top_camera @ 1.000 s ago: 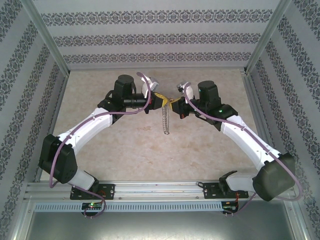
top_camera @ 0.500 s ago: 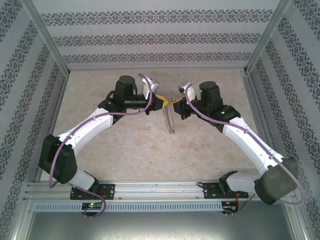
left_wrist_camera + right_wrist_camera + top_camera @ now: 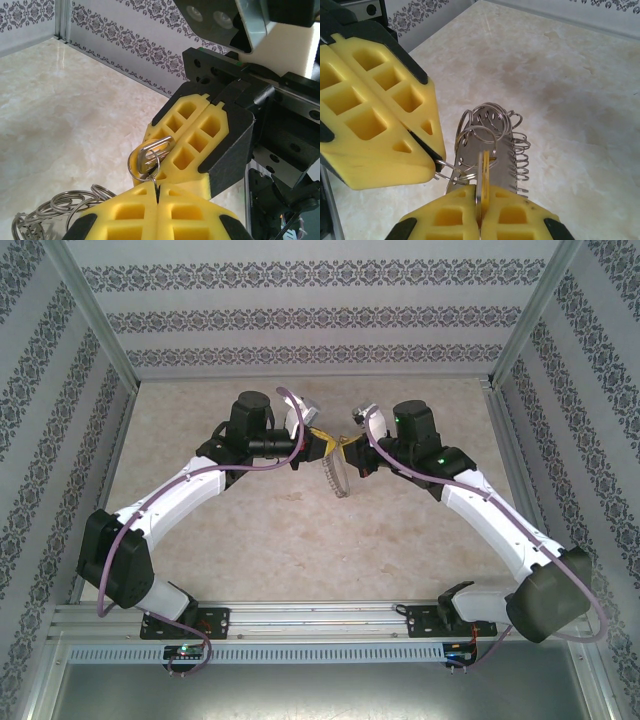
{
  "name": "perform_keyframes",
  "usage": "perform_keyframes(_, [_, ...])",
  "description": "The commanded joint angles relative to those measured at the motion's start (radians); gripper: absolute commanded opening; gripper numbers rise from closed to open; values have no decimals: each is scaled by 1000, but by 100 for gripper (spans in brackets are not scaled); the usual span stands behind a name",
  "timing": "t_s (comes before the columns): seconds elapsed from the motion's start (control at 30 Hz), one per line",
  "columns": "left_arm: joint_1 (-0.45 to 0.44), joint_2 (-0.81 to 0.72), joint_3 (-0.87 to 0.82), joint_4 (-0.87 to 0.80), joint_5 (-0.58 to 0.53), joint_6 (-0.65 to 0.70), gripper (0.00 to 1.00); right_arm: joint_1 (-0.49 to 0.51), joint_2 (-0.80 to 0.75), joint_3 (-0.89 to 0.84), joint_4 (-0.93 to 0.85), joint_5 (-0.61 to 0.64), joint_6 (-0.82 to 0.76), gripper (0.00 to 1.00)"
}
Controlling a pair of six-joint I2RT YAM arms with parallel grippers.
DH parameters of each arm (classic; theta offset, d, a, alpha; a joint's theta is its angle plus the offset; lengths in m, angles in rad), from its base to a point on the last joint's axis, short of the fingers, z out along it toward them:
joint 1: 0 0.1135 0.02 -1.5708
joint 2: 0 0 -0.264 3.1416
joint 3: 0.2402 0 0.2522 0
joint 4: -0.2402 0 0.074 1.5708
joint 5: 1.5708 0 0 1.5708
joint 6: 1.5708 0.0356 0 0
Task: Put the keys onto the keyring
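Top external view: you had the left gripper [image 3: 326, 444] and right gripper [image 3: 346, 449] set tip to tip above the table [image 3: 250, 530].
Left pincer: its fingers were pressed together, pinching a small wire loop of the keyring [image 3: 470, 148].
Right pincer: its fingers were clamped on the keys [image 3: 485, 172], yellow head edge-on between the pads.
Keyring position: it hung beneath both tips, silvery rings dangling.
Key position: touching that loop, just beside the left fingertip.
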Motion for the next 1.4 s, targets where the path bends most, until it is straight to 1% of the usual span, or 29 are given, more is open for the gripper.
perform_keyframes(0.0, [-14,-25,24,1,27,8,0,-6,-19,26,32,8,-20,0])
perform_keyframes(0.23, [-15,-27,25,-5,24,15,0,-76,-69,-8,20,17,-2,0])
perform_keyframes(0.37, [-15,-26,31,-12,30,17,0,-66,-61,17,-14,14,-25,0])
perform_keyframes(0.6, [-14,-22,35,-14,33,17,0,27,-1,97,-103,70,-104,0])
perform_keyframes(0.7, [-14,-19,35,-14,38,15,0,39,14,113,-107,80,-109,0])
perform_keyframes(0.9, [-14,-15,36,-8,39,14,0,36,19,120,-127,106,-117,0])
perform_keyframes(1.2, [-14,-14,32,-11,27,20,0,-3,9,113,-155,131,-102,0])
perform_keyframes(1.37, [-14,-21,24,-11,11,27,0,-5,12,141,-213,184,-116,0])
